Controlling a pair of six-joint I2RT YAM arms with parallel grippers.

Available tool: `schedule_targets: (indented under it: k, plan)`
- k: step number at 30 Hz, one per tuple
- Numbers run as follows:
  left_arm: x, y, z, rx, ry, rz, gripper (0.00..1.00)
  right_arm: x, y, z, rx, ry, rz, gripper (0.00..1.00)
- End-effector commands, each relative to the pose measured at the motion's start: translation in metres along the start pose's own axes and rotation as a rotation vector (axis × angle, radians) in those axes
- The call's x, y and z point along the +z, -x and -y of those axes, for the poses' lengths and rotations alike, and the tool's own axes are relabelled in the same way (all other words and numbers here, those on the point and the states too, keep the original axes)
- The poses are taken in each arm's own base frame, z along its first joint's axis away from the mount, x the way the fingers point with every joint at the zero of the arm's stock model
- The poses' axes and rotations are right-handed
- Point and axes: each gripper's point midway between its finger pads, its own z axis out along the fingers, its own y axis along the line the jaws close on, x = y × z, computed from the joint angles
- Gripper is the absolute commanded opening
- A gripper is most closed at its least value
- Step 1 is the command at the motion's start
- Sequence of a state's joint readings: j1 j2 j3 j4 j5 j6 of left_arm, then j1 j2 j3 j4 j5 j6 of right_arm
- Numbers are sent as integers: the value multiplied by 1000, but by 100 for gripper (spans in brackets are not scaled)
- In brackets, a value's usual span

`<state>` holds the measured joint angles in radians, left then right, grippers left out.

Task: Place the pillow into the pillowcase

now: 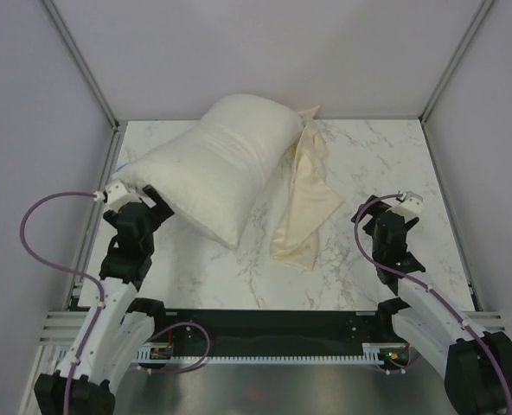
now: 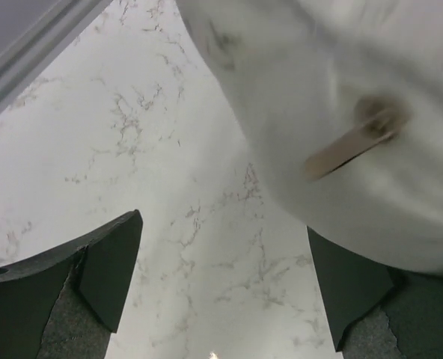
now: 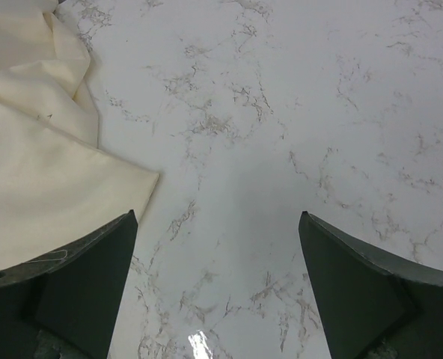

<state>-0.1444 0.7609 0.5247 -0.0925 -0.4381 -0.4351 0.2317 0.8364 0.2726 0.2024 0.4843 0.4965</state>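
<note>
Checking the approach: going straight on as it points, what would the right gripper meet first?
Probably the bare table: the right gripper, jaws open, frames only marble; the pillowcase lies to its left.

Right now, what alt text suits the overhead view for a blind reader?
A plump off-white pillow lies on a marble table, a limp cream pillowcase against its right side. The left gripper and right gripper, both open, hold nothing.

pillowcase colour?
Pale cream, slightly yellowish, plain with no pattern. The pillowcase shows best in the top external view, yellower than the whiter pillow.
</note>
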Motion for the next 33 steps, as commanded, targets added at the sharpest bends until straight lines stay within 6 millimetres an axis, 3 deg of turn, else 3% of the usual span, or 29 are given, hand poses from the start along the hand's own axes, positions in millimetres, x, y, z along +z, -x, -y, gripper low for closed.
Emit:
schedule_targets:
  k: [1, 3, 6, 11, 13, 14, 15, 16, 17, 19, 22, 29, 33]
  plan:
    - [-37, 18, -4, -287, 20, 8, 100, 2, 8, -9, 9, 34, 22, 98]
    - [-53, 35, -2, -347, -10, 47, 100, 2, 7, -9, 7, 30, 18, 98]
    - [-84, 86, 19, -337, -140, 110, 100, 3, 7, -9, 8, 30, 15, 98]
    - [-91, 93, 26, -261, -117, 4, 100, 4, 4, -11, 11, 37, 5, 98]
    - [-90, 77, 1, -411, 40, -27, 100, 5, 3, -12, 8, 39, -3, 98]
    - [-94, 76, 3, -436, 21, -23, 100, 5, 2, -14, 3, 46, -8, 98]
    - [-91, 69, 7, -389, -18, -36, 100, 6, 1, -17, -2, 62, -15, 98]
    - [-93, 70, 29, -402, -136, -54, 100, 7, 0, -19, -10, 73, -21, 98]
    - [-93, 65, 35, -404, -169, -78, 100, 7, -1, -22, -13, 89, -27, 98]
    - [-88, 44, 59, -386, -271, -186, 100, 8, -6, -39, -34, 171, -67, 98]
    - [-76, 4, 77, -335, -312, -377, 100, 13, -17, -57, -63, 219, -173, 97]
    - [-58, -49, 82, -196, -219, -449, 100, 30, -38, -87, -28, 204, -420, 95]
    - [-51, -71, 87, -177, -187, -508, 100, 43, -65, -80, 2, 103, -515, 95]
